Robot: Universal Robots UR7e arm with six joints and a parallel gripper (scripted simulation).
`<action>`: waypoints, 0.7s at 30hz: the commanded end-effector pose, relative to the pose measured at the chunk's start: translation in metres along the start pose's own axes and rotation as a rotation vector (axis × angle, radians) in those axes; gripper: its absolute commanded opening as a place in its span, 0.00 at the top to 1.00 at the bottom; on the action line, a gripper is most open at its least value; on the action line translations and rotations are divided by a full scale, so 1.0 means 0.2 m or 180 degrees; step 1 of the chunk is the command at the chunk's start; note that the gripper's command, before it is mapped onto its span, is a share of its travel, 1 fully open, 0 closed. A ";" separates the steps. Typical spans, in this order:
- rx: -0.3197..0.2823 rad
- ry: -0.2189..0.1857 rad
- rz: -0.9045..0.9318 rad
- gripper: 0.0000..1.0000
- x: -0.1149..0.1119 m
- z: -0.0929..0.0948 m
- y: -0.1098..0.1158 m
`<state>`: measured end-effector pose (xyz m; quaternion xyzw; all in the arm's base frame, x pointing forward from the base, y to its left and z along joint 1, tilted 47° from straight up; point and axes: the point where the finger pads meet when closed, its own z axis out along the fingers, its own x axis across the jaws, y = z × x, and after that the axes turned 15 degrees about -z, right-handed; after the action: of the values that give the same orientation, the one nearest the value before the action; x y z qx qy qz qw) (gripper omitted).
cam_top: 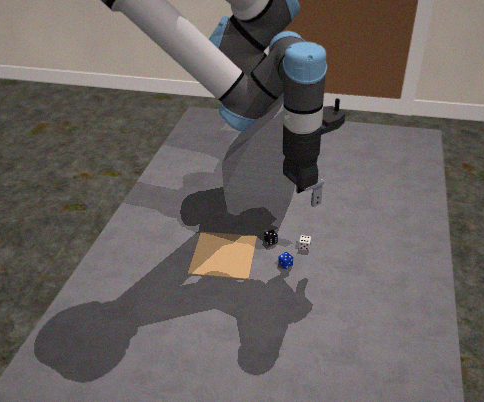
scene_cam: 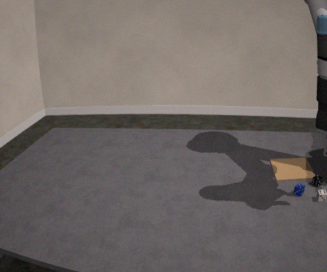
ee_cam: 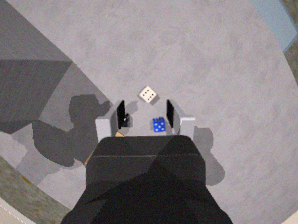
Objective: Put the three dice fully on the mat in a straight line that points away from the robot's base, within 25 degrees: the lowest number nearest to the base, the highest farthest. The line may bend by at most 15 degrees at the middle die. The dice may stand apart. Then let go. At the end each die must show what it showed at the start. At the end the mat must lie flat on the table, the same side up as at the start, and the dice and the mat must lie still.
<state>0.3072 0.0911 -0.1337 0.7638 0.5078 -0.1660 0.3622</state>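
Nearest in the top view, a blue die point(cam_top: 285, 259) with white pips is seen on the grey surface point(cam_top: 374, 300), just off the right edge of the mat point(cam_top: 224, 255). The mat is a flat tan square, partly crossed by the arm's shadow, and none of the dice lies on it. A little farther back, a black die point(cam_top: 270, 237) with white pips stands just beside the mat's far right corner; whether it touches the mat's edge cannot be told. To its right, apart from it, a white die point(cam_top: 304, 241) with dark pips is set on the bare surface. The pip counts are too small to be read with certainty. The three dice form a tight triangle, none touching another. Above and behind the white die, the claw point(cam_top: 311, 194) is held well off the surface with its fingers spread wide and nothing between them. In the wrist view the white die point(ee_cam: 148, 94) and the blue die point(ee_cam: 158, 124) are framed between the fingers from far above. Beyond, the arm point(cam_top: 254, 65) is seen, with a pale wall and a brown panel point(cam_top: 359, 45) behind it.
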 end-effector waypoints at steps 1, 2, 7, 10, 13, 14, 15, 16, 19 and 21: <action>0.0001 0.0002 0.0005 0.00 0.00 0.00 0.00; 0.0001 0.0002 0.0005 0.00 0.00 0.00 0.00; 0.0009 0.0004 0.0066 0.00 -0.09 0.01 0.07; 0.0008 0.0003 0.0189 0.00 -0.26 0.03 0.18; 0.0004 -0.0006 0.0253 0.00 -0.35 0.04 0.23; 0.0004 -0.0006 0.0255 0.00 -0.35 0.04 0.23; 0.0004 -0.0006 0.0255 0.00 -0.35 0.04 0.23; 0.0004 -0.0006 0.0255 0.00 -0.35 0.04 0.23; 0.0004 -0.0006 0.0255 0.00 -0.35 0.04 0.23; 0.0005 -0.0004 0.0256 0.00 -0.35 0.04 0.24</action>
<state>0.3180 0.0323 -0.0794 0.7846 0.4741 -0.1538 0.3687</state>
